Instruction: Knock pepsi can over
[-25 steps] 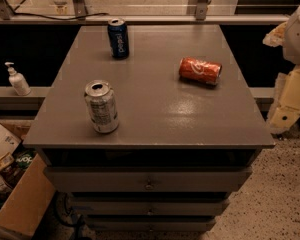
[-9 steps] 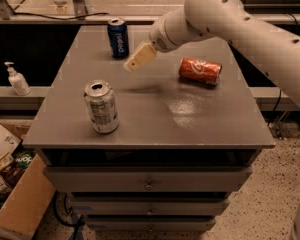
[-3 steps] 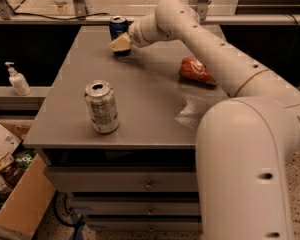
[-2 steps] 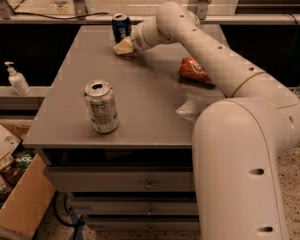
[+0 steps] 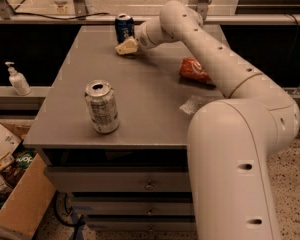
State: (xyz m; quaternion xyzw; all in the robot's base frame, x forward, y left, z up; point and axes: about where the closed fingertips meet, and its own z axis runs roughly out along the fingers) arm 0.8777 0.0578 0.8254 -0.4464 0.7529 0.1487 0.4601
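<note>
**Robot gripper around an upright Pepsi can at the far edge of a grey table**

A large cream-coloured robot arm (image 5: 225, 79) reaches from the lower right, across a grey table (image 5: 155, 119), to its far edge. The gripper (image 5: 126, 46) sits low, close to the tabletop. Its pale fingers appear closed around the pepsi can.

The pepsi can (image 5: 124, 27), dark blue with a silver top, stands upright between the gripper's fingers, close to the table's far edge.

A silver-grey can (image 5: 102, 106) stands upright near the front left of the table, well apart from the gripper. A red-orange can (image 5: 194, 70) lies on its side to the right, partly hidden by the arm. A soap bottle (image 5: 17, 79) stands on a ledge beyond the table's left side.

The can is not yet down. A good knock would likely strike above the can's middle, since a push at the base may only slide it. The far edge is close, so a sideways sweep along the table seems safer than a shove away from the robot. The forearm should stay clear of the red-orange can beneath it.
</note>
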